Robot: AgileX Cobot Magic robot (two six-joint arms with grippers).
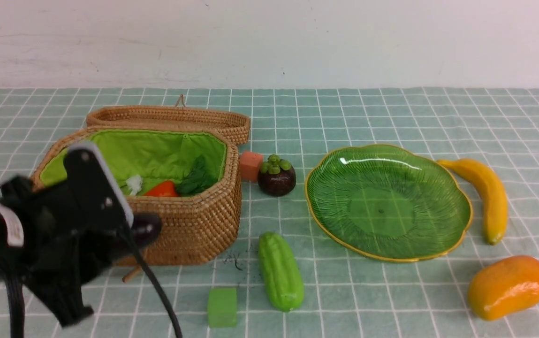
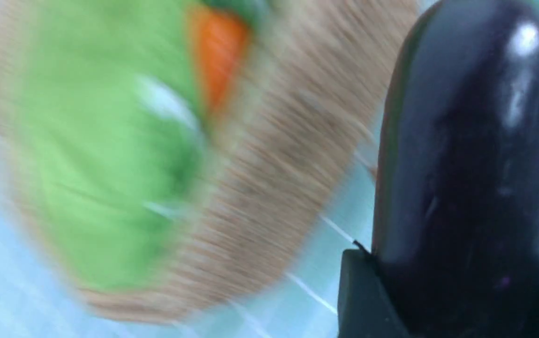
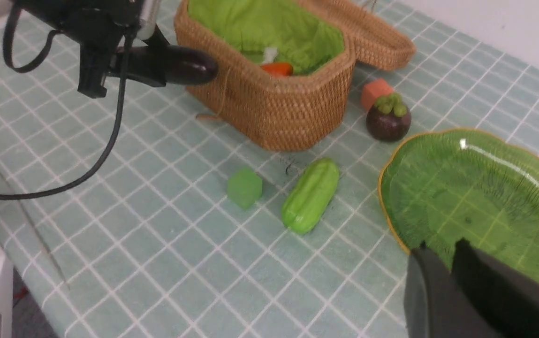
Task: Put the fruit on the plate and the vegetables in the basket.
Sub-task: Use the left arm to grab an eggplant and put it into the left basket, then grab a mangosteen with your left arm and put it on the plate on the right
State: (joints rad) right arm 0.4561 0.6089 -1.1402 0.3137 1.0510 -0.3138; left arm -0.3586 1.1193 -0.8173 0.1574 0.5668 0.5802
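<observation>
Nearest us, our left gripper (image 1: 110,220) is clenched on the eggplant (image 1: 146,228), just outside the front wall of the basket (image 1: 194,225). We judge it should rise clear of the rim, then release low beside the carrot (image 1: 161,189). Our right gripper (image 3: 440,248) looks closed on nothing. The gourd (image 1: 281,272) and mango (image 1: 507,287) lie on the checked green counter (image 1: 391,300). Farther off, the plate (image 1: 386,206) holds no fruit, with the banana (image 1: 485,197) and mangosteen (image 1: 277,177) flanking it. A pale wall (image 1: 344,42) stands behind.
</observation>
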